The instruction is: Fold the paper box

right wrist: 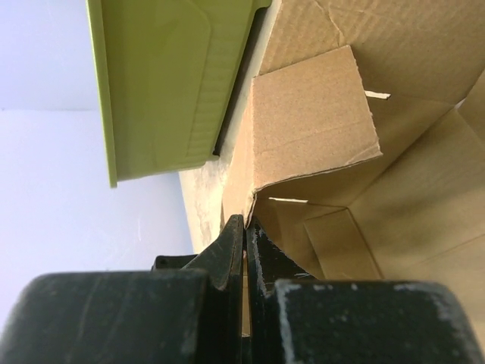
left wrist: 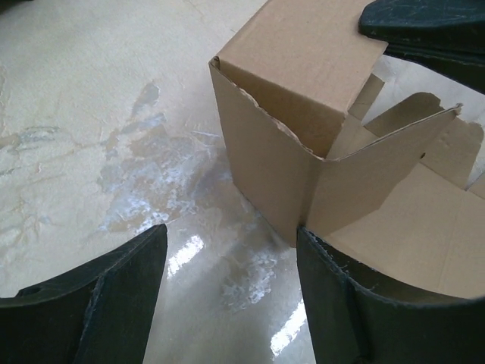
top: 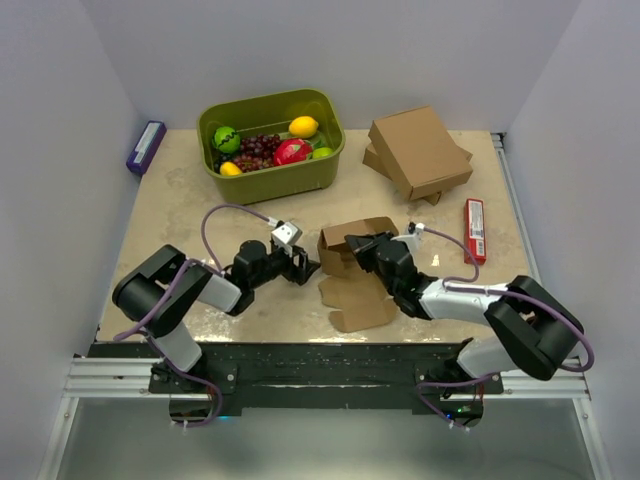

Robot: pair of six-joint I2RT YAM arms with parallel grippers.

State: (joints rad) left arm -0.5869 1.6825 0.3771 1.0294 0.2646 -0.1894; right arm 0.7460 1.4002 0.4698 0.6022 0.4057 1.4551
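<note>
Paper box (top: pixel 358 298): centre of table (top: pixel 175 215), half erected, near flaps flat. Right gripper (right wrist: pixel 244 224): pressed together, pinching the edge of the box's top panel, apparently to steady it. Left gripper (left wrist: pixel 231 232): spread, empty, just beside the box's corner, seemingly poised to push.

Table (top: pixel 180 215): green bin (top: pixel 271 143), paper box (top: pixel 358 302), cartons (top: pixel 419 152)

- Green tub (top: pixel 275 182) at the back of the table (top: pixel 180 215), holding grapes (top: pixel 262 150) and a lemon (top: pixel 303 126)
- Stacked cardboard boxes (top: pixel 418 152) to its right
- Red packet (top: pixel 475 229) by the right edge
- Purple box (top: pixel 146 146) at far left
</note>
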